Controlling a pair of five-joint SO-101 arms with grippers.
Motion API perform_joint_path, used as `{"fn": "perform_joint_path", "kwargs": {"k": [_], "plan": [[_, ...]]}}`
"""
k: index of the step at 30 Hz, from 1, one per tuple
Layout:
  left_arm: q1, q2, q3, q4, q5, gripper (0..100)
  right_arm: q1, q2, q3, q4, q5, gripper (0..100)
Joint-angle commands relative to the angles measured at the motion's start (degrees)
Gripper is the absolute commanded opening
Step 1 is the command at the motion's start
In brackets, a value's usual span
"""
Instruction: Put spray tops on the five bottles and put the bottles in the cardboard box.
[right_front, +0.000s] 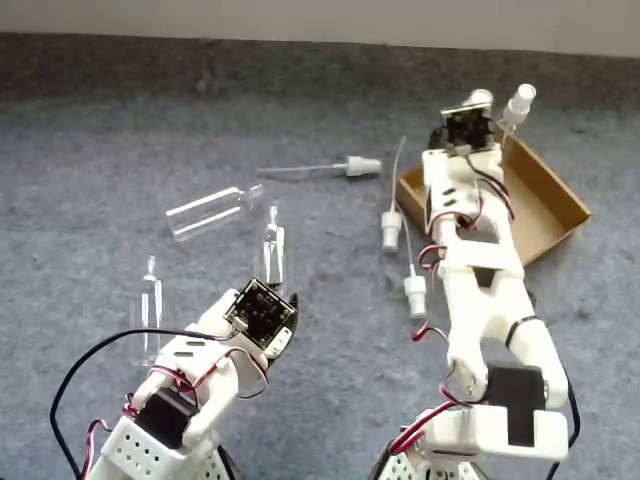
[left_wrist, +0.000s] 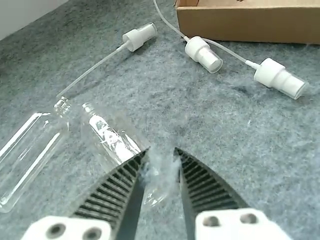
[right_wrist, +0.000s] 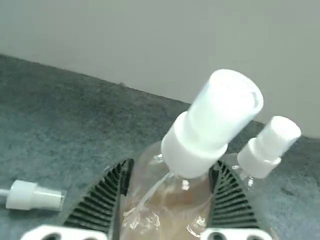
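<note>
The capped bottle (right_wrist: 210, 125) is clenched in the right gripper (right_wrist: 172, 167) at the far end of the cardboard box (right_front: 545, 190). A second capped bottle (right_wrist: 267, 142) stands just beside it. The left gripper (left_wrist: 160, 157) hovers released, jaws parted over the base of a clear bottle (left_wrist: 107, 132) (lying flat on grey felt (right_front: 100, 150)). Another uncapped bottle (left_wrist: 30, 150) lies to its left. Three spray tops (left_wrist: 202, 52) lie between these bottles and the box.
</note>
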Motion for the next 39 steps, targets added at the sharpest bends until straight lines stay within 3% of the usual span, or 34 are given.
{"fn": "perform_joint_path", "kwargs": {"k": [1, 24, 31, 39], "plan": [[-0.66, -0.31, 1.19, 0.35, -0.26, 4, -1.36, 1.01, -4.26, -2.33, 2.55, 9.8], [-0.66, -0.22, 1.19, 0.35, -0.35, 4, -0.22, 11.74, -4.79, -10.24, 2.55, 10.4], [-3.47, -0.22, 1.19, 0.18, -0.35, 4, -0.22, 11.65, -4.35, -9.89, 2.46, 20.7], [-3.56, -0.22, 1.19, 0.18, -0.35, 4, -0.22, 11.47, -4.35, -9.71, 2.46, 25.1]]}}
